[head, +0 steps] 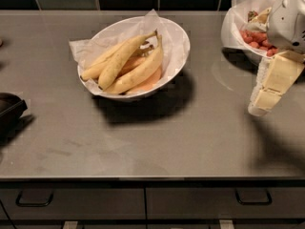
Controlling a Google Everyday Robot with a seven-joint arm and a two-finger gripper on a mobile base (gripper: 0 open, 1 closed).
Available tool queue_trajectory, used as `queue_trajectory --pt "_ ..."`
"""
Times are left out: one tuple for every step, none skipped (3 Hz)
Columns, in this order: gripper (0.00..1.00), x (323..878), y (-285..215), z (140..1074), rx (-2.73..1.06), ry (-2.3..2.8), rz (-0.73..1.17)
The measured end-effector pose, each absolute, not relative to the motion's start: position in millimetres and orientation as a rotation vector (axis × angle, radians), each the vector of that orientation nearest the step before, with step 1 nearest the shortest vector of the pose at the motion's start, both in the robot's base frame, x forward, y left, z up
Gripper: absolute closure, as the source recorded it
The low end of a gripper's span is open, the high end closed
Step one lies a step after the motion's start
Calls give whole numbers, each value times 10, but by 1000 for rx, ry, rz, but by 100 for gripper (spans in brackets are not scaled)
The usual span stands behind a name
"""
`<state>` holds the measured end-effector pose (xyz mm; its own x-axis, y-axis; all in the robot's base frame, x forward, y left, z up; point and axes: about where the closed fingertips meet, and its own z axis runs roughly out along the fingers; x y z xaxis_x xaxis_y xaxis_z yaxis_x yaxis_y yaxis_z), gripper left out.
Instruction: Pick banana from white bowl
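The white bowl (177,35), lined with crinkled white paper, sits at the back middle of the grey counter. It holds several bananas. The plump, nearly straight pale-yellow banana (119,61) lies on top, its dark stem tip pointing to the back right. A longer curved yellow banana (140,71) lies to its right, over an orange-tinted one (148,83). My gripper (261,105) hangs at the right edge of the view, cream-coloured under a white wrist. It is well to the right of the bowl, above the counter, and holds nothing that I can see.
A second paper-lined bowl with red strawberries (253,38) stands at the back right, partly behind my arm. A dark object (9,112) lies at the left edge. A dark tiled wall runs behind the counter (152,142); drawers with handles are below its front edge.
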<state>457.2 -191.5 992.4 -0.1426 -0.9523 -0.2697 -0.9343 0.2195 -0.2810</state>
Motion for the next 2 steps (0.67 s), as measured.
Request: queue_trajectory --pt "0 4581 -1907 9933 -1746 2110 -62" --pt "0 4600 -1912 9929 -1735 2107 -50"
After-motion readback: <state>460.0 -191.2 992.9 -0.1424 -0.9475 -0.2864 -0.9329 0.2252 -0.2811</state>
